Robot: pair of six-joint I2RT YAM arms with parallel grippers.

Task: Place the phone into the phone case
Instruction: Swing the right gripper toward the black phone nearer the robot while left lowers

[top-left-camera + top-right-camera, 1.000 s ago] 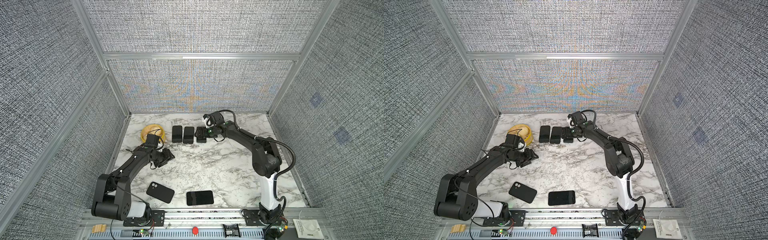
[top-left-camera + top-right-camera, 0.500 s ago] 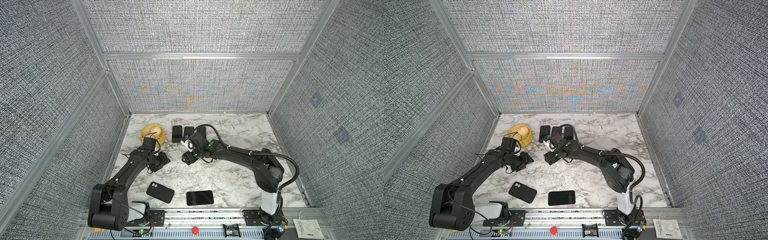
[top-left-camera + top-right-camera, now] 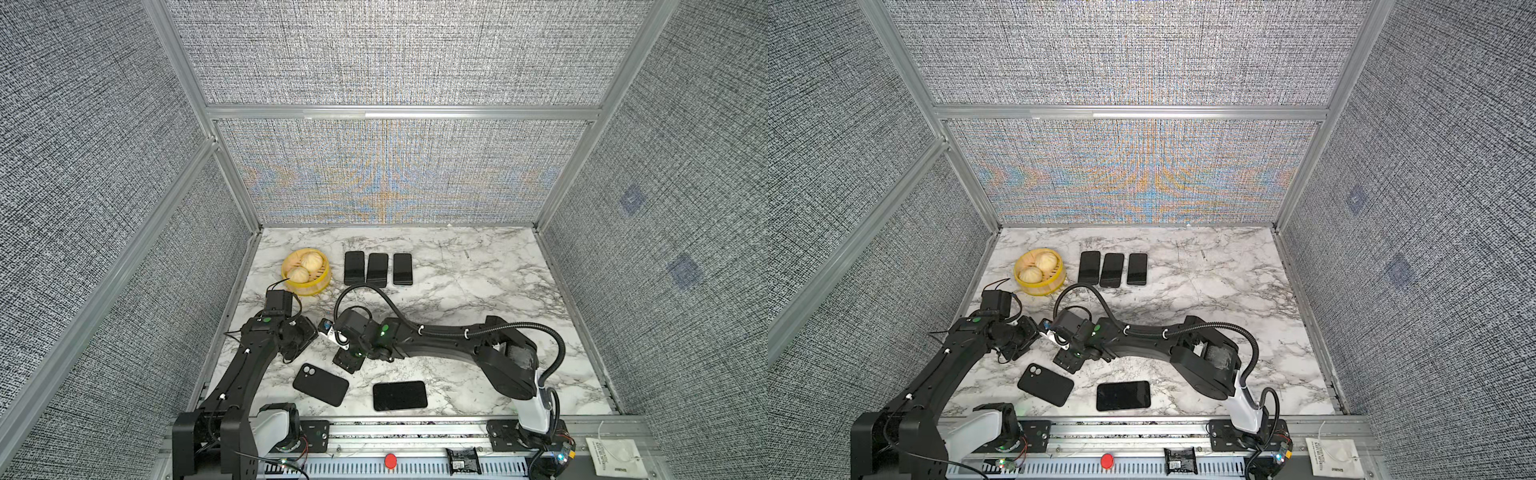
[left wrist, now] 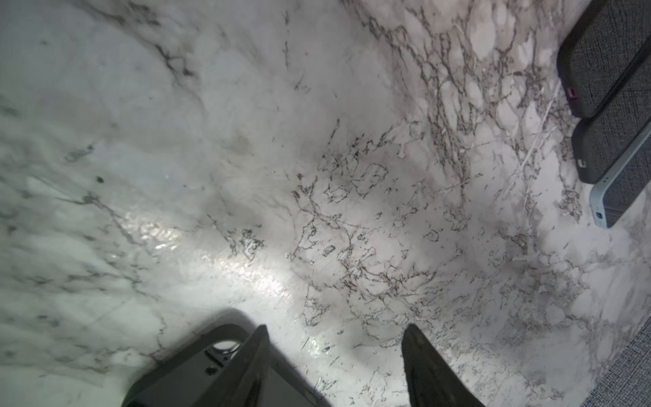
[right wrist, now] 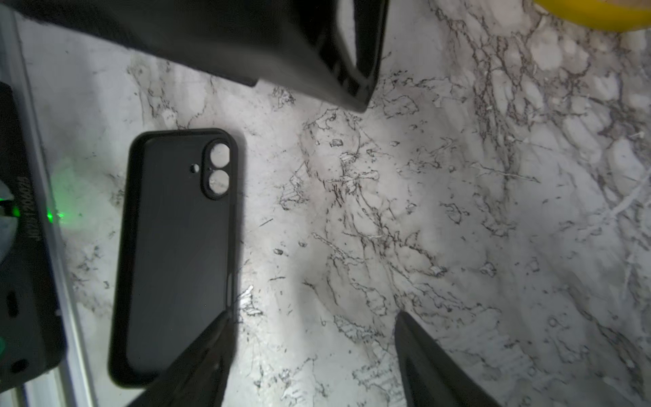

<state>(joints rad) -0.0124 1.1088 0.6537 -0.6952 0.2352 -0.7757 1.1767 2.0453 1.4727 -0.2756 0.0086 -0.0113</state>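
The table has a white marble-pattern top. A round yellow steamer basket stands near its far left corner and holds two buns, side by side and touching. Just beside the basket, three dark handsets lie flat in a row, long sides parallel and close together; both top views show them. An aluminium rail runs along the front edge, with a red button below it and a white packet at the right end. Grey woven panels enclose the cell.

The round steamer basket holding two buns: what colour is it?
The round steamer basket is yellow, clearest in a top view.
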